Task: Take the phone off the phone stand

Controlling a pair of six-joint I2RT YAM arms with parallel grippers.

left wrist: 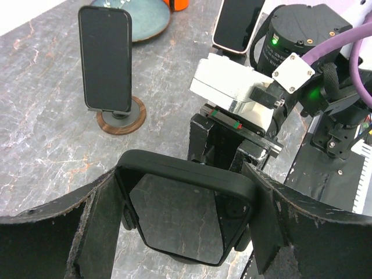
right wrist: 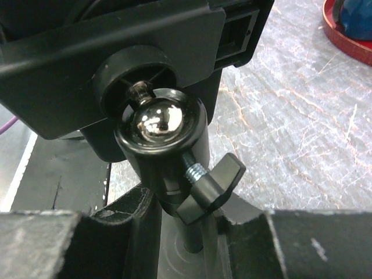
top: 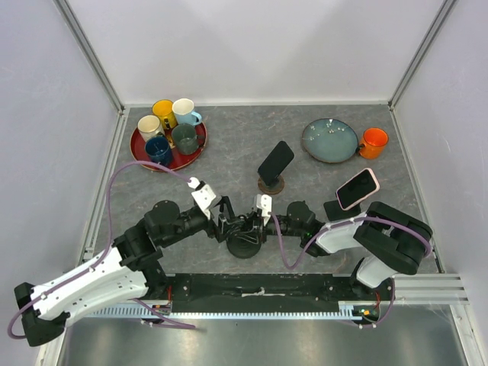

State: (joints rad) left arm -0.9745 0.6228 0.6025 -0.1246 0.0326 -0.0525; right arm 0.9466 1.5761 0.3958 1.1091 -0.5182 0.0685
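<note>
A black-cased phone [left wrist: 174,212] sits in the cradle of a black stand [right wrist: 160,133] with a ball joint and a wing screw. My left gripper [left wrist: 186,229] is shut on the phone's two long edges, fingers [left wrist: 99,232] on either side. My right gripper [right wrist: 197,232] is closed around the stand's post just below the ball joint. In the top view both grippers meet over the stand's round base [top: 245,245] near the table's front middle, left gripper [top: 231,225] and right gripper [top: 263,221]. The phone itself is hard to make out there.
A second black phone [top: 275,162] stands on a round wooden stand behind, and a pink-cased phone [top: 357,188] on a black stand to the right. A blue-grey plate [top: 329,140], an orange mug [top: 374,142] and a red tray [top: 191,158] of mugs lie further back.
</note>
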